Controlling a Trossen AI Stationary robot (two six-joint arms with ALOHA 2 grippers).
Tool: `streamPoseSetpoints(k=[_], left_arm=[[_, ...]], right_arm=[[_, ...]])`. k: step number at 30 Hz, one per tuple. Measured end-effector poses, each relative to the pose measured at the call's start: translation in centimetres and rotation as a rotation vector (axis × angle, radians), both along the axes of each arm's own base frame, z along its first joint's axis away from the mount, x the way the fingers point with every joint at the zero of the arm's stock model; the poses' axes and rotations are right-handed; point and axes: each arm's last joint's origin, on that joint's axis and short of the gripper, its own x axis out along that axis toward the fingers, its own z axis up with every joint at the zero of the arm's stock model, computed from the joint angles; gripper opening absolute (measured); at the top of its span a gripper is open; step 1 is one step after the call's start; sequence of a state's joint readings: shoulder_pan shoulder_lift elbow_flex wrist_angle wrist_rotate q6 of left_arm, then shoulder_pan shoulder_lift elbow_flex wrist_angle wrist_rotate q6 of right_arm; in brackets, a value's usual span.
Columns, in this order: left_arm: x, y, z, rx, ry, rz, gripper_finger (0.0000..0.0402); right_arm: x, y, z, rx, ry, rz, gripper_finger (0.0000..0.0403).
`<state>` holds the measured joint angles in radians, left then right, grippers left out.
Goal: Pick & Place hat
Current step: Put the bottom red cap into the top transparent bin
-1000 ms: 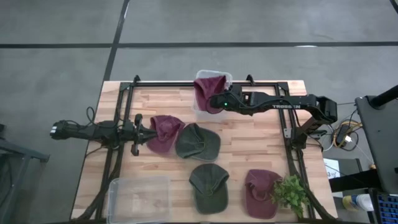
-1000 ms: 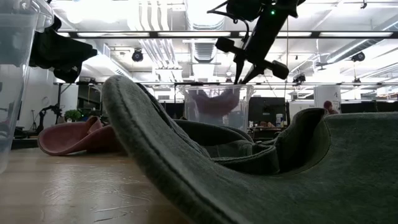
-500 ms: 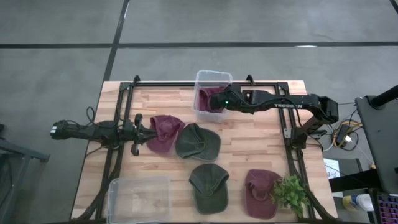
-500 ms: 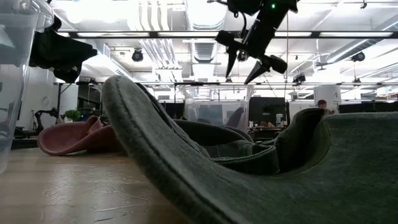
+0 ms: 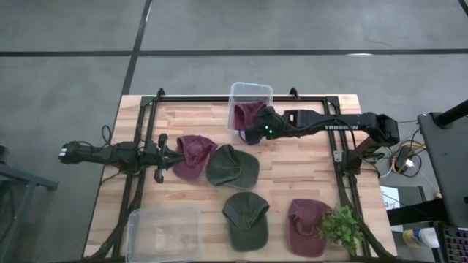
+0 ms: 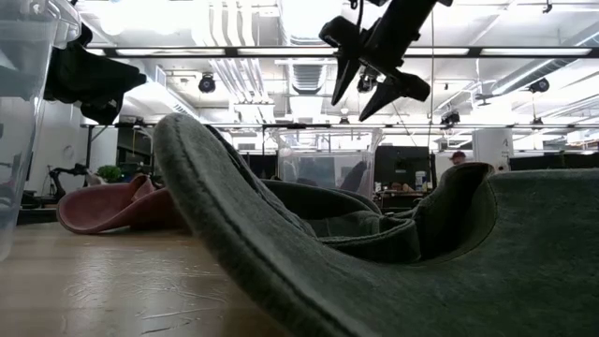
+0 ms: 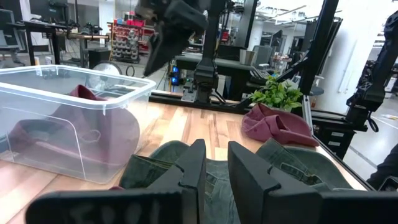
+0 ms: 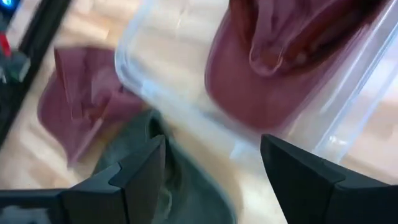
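A clear bin (image 5: 250, 93) stands at the table's far middle with a maroon hat (image 5: 248, 115) lying inside it; the hat also shows in the right wrist view (image 8: 267, 74). My right gripper (image 5: 253, 136) is open and empty, high above the bin's near edge (image 6: 368, 80). My left gripper (image 5: 165, 157) waits at the table's left, its fingers (image 7: 198, 168) close together, beside a second maroon hat (image 5: 194, 155). A green hat (image 5: 232, 166) lies flat next to that one.
Another green hat (image 5: 245, 218) and a third maroon hat (image 5: 307, 225) lie near the front edge, with a small green plant (image 5: 342, 226) at the front right. A second clear bin (image 5: 164, 234) stands at the front left. Black frame rails (image 5: 338, 157) run along the table's sides.
The maroon hat, held up over the far bin a second ago, has dropped down inside it. My right gripper has let it go, then moved toward the table's near edge and a little left.
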<state>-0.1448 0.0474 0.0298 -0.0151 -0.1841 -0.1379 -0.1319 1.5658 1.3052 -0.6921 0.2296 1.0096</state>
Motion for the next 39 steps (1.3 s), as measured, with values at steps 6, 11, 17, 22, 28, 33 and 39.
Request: streamPoseSetpoints(k=[6, 11, 17, 22, 28, 33, 39], left_arm=[[0.0, 0.0, 0.0, 0.0, 0.0, 0.0, 0.006], [0.0, 0.0, 0.0, 0.0, 0.0, 0.0, 0.006], [0.0, 0.0, 0.0, 0.0, 0.0, 0.0, 0.006], [0.0, 0.0, 0.0, 0.0, 0.0, 0.0, 0.006], [0.0, 0.0, 0.0, 0.0, 0.001, 0.0, 0.006], [0.0, 0.0, 0.0, 0.0, 0.0, 0.0, 0.006], [0.0, 0.0, 0.0, 0.0, 0.001, -0.001, 0.006]], right_arm=[[0.0, 2.4, -0.2, 0.153, 0.015, 0.152, 0.0248], [-0.1, 4.6, -0.4, 0.204, 0.042, 0.247, 0.0247], [-0.1, 6.4, -0.4, 0.205, 0.049, 0.301, 0.0242], [-0.3, 8.4, -0.4, 0.207, 0.055, 0.358, 0.024], [-0.6, 10.6, -0.3, 0.227, 0.059, 0.393, 0.0241], [-1.0, 12.2, -0.3, 0.231, 0.064, 0.438, 0.0238], [-1.5, 14.2, -0.3, 0.239, 0.071, 0.487, 0.0237]])
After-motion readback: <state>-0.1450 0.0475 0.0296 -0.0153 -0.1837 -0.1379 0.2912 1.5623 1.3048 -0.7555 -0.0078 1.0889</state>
